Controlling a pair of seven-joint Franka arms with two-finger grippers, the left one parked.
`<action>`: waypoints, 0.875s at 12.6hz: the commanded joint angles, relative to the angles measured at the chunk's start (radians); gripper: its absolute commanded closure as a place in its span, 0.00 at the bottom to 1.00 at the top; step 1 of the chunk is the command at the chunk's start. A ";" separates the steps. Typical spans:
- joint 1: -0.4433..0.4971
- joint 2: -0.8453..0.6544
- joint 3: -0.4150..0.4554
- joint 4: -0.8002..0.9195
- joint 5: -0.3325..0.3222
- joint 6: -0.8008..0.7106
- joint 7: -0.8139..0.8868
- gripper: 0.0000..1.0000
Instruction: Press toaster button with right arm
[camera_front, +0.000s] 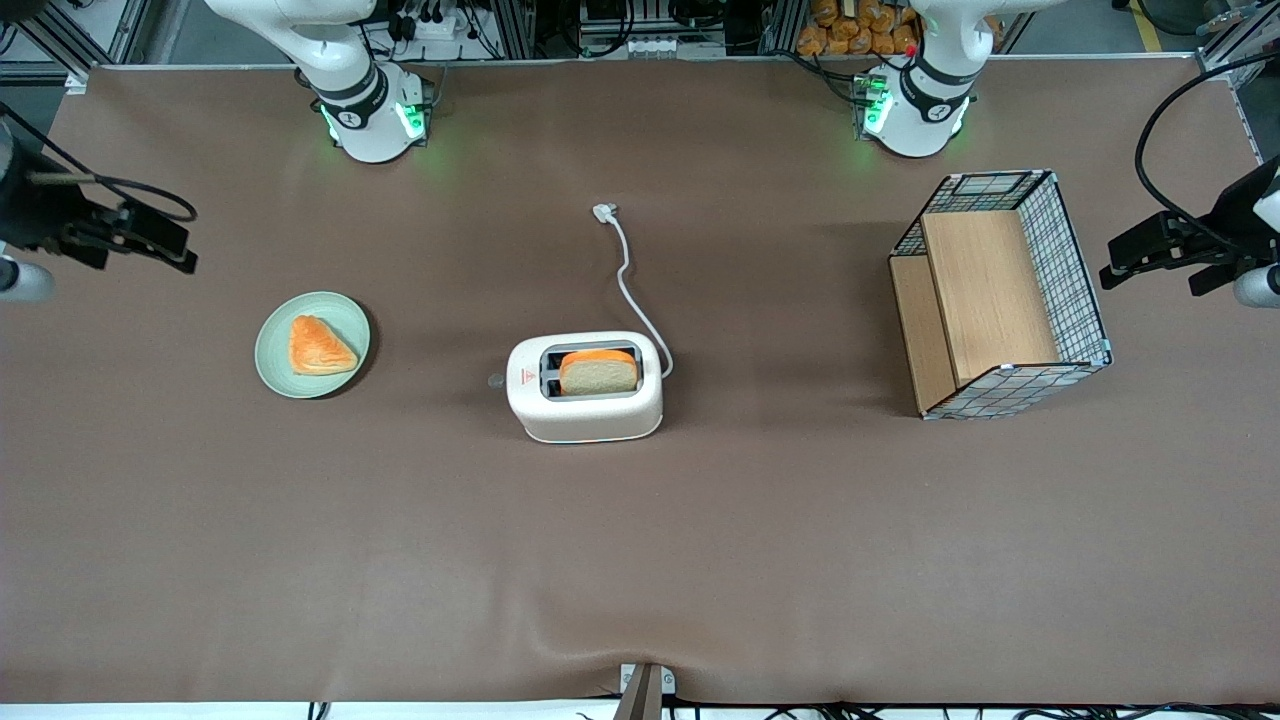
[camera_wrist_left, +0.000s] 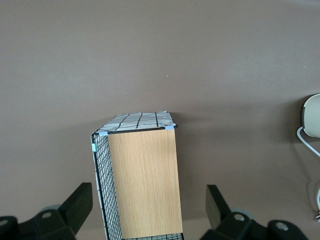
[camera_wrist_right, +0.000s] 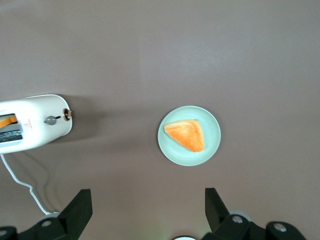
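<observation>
Bread, a tan slice with an orange crust (camera_front: 598, 371), stands in one slot of the white rounded two-slot toaster (camera_front: 585, 387) at mid-tabletop, so pressing is what remains. The toaster button (camera_wrist_right: 50, 120), a small round pale-grey knob, juts from the short end wall that faces the working arm's end of the brown tabletop (camera_front: 640, 540), which suits a sideways approach. In the front view the knob (camera_front: 495, 380) is only a faint dot. The right arm's black gripper (camera_front: 150, 238) hovers well apart from the toaster, above the tabletop toward its own end, its fingers (camera_wrist_right: 80, 207) spread apart and holding nothing.

A pale green round plate (camera_front: 312, 344) carrying an orange triangular pastry (camera_front: 320, 346) lies between gripper and toaster. The toaster's white cord (camera_front: 630, 280) runs away unplugged. The wrist view cuts off most of the toaster body.
</observation>
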 joint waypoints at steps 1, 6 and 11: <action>-0.014 -0.059 -0.015 -0.084 -0.008 0.024 -0.027 0.00; -0.010 -0.070 -0.010 -0.092 -0.023 0.053 -0.030 0.00; -0.011 -0.072 -0.012 -0.094 -0.023 0.051 -0.032 0.00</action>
